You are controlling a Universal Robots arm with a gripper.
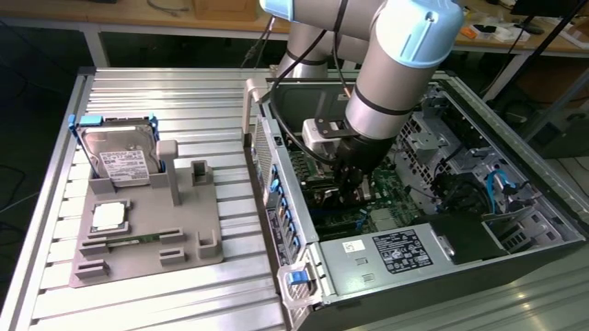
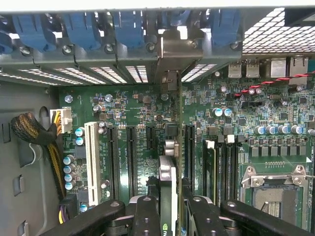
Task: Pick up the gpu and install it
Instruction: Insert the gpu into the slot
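Right now the gripper (image 2: pixel 170 209) is inside the open pc case (image 1: pixel 515 227), black fingers (image 2: pixel 146 214) narrowed to a small gap and pinching the gpu (image 2: pixel 167 174) from both sides. The gpu is a thin flat card seen edge-on, upright betw. the fingers. It sits over the green main board (image 2: pixel 133 110), in line w/ the long black slots (image 2: pixel 132 160), one white slot (image 2: pixel 91 162) off to the side. Can't tell if its lower edge is down in a slot. A silvery bent metal bracket (image 2: pixel 173 54) stands at the case's rear wall straight ahead of the card, among blue plastic clips (image 2: pixel 78 27) and perforated sheet metal.

In the exterior view the arm (image 1: pixel 396 76), grey tube w/ pale blue caps, reaches down into the case. A grey power box w/ white label (image 1: pixel 391 252) sits at the near end.

On the exterior view's left, a grey plastic holder (image 1: pixel 198 258) w/ blocky posts lies on a ribbed aluminium table (image 1: pixel 165 96). It carries a boxy silver hard drive (image 1: pixel 120 158) in a blue frame, a square metal chip (image 1: pixel 109 216) and a narrow green memory stick (image 1: pixel 138 239).

Behind is a wooden bench (image 1: pixel 184 17) w/ odds and ends.
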